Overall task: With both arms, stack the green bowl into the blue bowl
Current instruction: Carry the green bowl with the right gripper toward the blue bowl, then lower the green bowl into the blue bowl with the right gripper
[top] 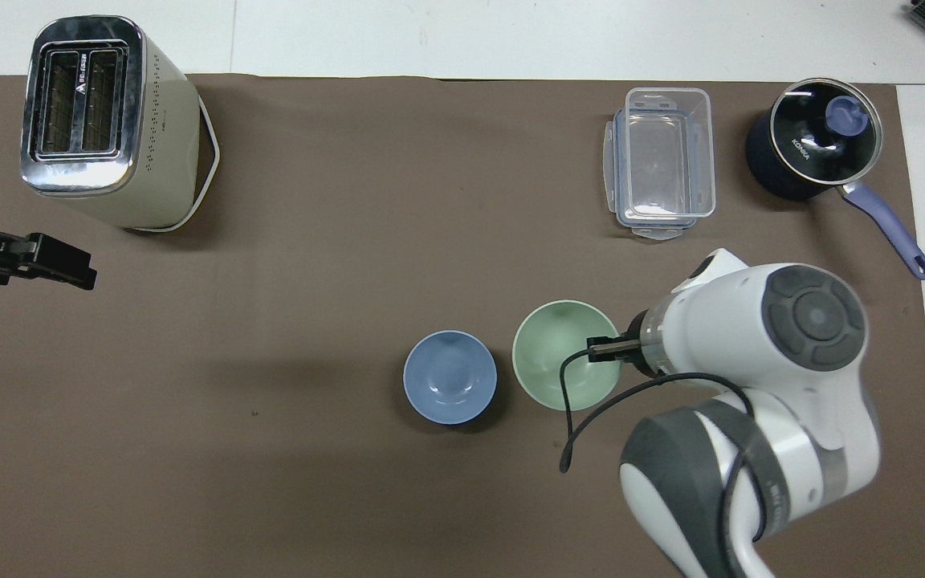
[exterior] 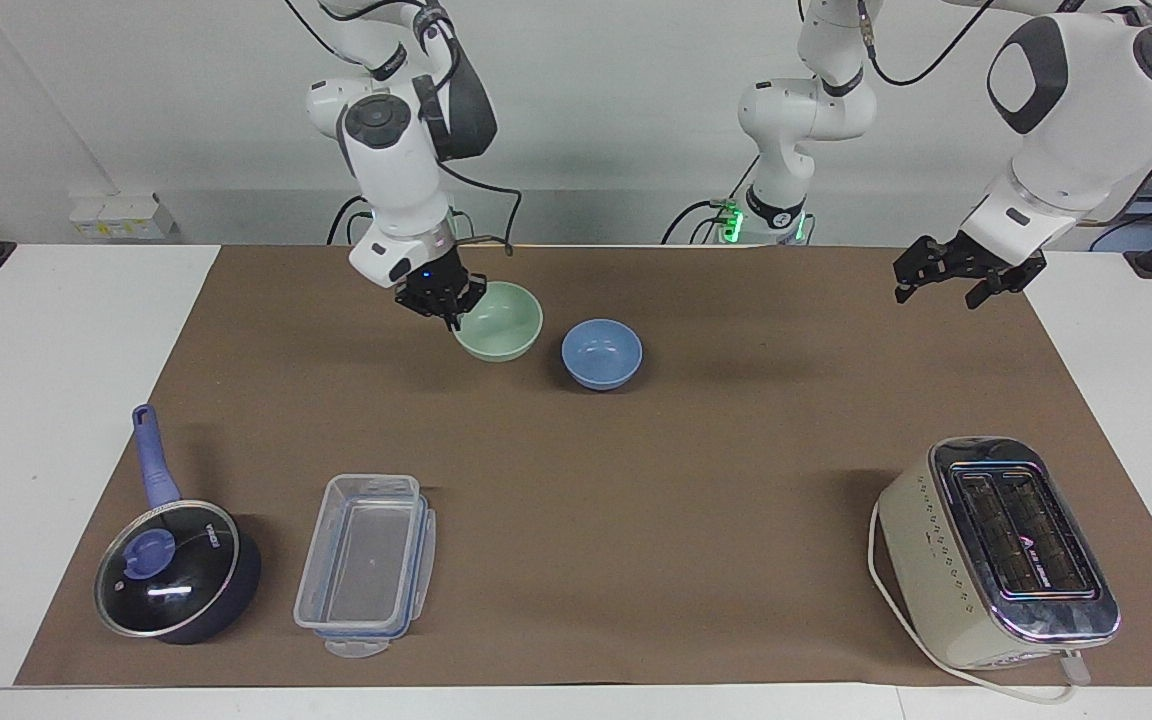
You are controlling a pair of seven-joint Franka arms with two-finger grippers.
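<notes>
Facing view: right gripper (exterior: 452,306) is pinching the green bowl (exterior: 502,322) by its rim, mouth-up and empty, aloft beside the empty blue bowl (exterior: 602,354); left gripper (exterior: 954,271), fingers spread, is waiting.

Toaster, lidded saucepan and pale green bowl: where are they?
Cream toaster with chrome top (exterior: 1001,555): facing view, between its slots.
Dark blue lidded saucepan (exterior: 168,570): facing view, glass lid.
Pale mint-green round bowl (top: 560,365): overhead view, inner floor.

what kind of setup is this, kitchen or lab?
Likely a robot lab bench staged as a kitchen: two white jointed arms at a white table under a brown paper mat, with a cream chrome-topped toaster and dark blue lidded saucepan.
</notes>
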